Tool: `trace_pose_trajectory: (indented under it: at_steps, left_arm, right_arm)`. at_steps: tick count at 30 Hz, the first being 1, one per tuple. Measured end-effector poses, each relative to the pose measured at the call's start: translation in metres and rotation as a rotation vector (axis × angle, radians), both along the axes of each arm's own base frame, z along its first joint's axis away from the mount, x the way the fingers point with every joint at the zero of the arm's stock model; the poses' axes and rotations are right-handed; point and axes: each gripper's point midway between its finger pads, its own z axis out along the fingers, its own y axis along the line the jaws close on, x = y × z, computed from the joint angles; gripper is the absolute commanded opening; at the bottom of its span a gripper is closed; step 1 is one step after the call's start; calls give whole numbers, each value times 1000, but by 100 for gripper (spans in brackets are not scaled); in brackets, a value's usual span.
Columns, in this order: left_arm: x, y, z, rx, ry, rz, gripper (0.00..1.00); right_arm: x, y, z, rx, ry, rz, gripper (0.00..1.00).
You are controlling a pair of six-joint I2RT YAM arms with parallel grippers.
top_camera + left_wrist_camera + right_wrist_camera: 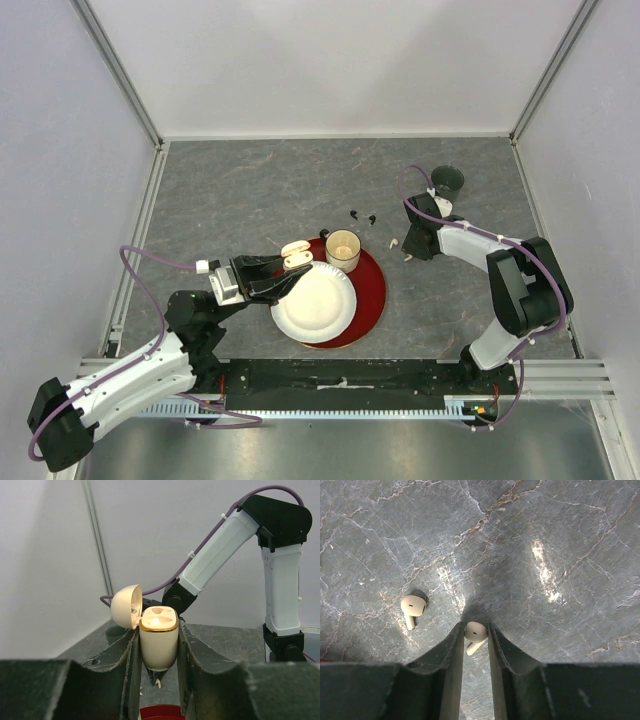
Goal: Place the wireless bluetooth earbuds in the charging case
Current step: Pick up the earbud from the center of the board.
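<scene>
My left gripper is shut on the cream charging case, holding it upright above the plates. The case's lid is flipped open to the left and both of its sockets show bare. Down at the table on the right, my right gripper has its two pads against the head of one white earbud, whose stem points back between the fingers. The other white earbud lies loose on the table just to its left. Two black earbuds lie on the table behind the mug.
A mug stands on a red plate, which also carries a white paper plate. A dark green cup stands at the back right, behind my right arm. White walls enclose the grey stone-look table.
</scene>
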Motion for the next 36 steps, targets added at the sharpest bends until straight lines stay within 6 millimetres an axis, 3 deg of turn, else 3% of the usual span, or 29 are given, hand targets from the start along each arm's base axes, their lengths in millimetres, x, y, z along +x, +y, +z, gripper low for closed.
trace_pose_trajectory:
  at_steps: [5,17,20,27,36]
  left_arm:
    - [0,0,-1,2,2,0,2]
    - [0,0,-1,2,2,0,2]
    - [1,0,-1,2,3,1,2]
    - [2,0,-1,-1,7,7,2]
    - [7,-1,-4,3,24,21,2]
  right_arm:
    - [-1,-1,0,-5,3,-2,28]
    - [-7,0,3,-16,8,39,14]
    - [-13,3,14,-30,-10,81,9]
    - [-13,30,86,-59,-238,218,2]
    - [-19,51,212,-11,-674,330,0]
